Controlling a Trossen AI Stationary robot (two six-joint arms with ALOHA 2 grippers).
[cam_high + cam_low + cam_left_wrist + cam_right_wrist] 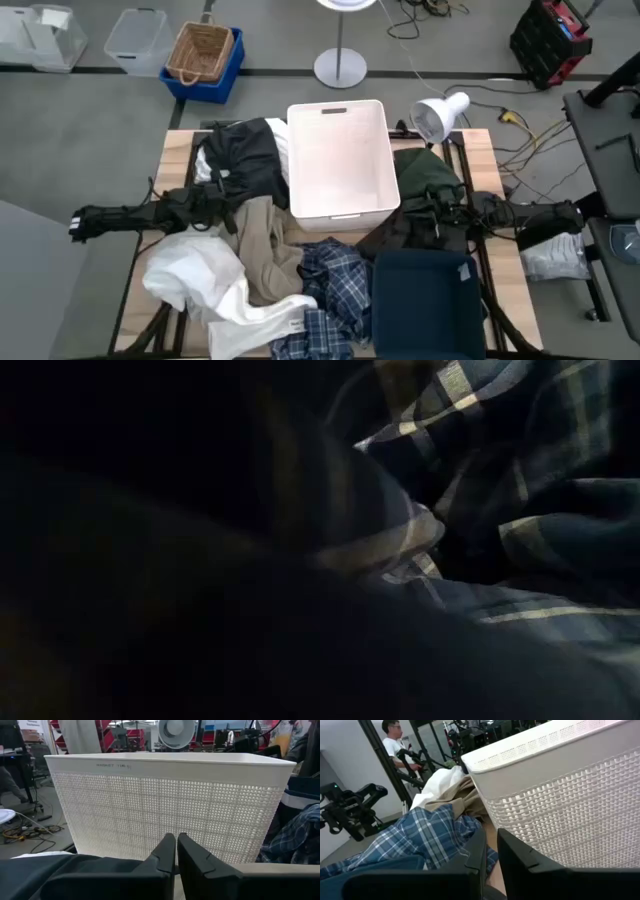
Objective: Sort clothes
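Note:
Clothes lie heaped around a white bin (340,160) in the middle of the table. They are a black piece (245,155), a white one (195,275), a tan one (265,245), a plaid shirt (330,285) and a dark green piece (425,175). A dark blue bin (425,300) stands at the near right. My left gripper (176,845) is shut, level, facing the white bin's left wall (170,805), above the black piece (45,872). My right gripper (490,847) is shut beside the bin's right wall (570,810), with the plaid shirt (420,835) ahead of it.
The plaid cloth (480,510) fills the low view. A desk lamp (440,115) stands at the table's far right. A wicker basket in a blue crate (205,55) and clear boxes sit on the floor beyond. A person (395,740) stands off to the side of the table.

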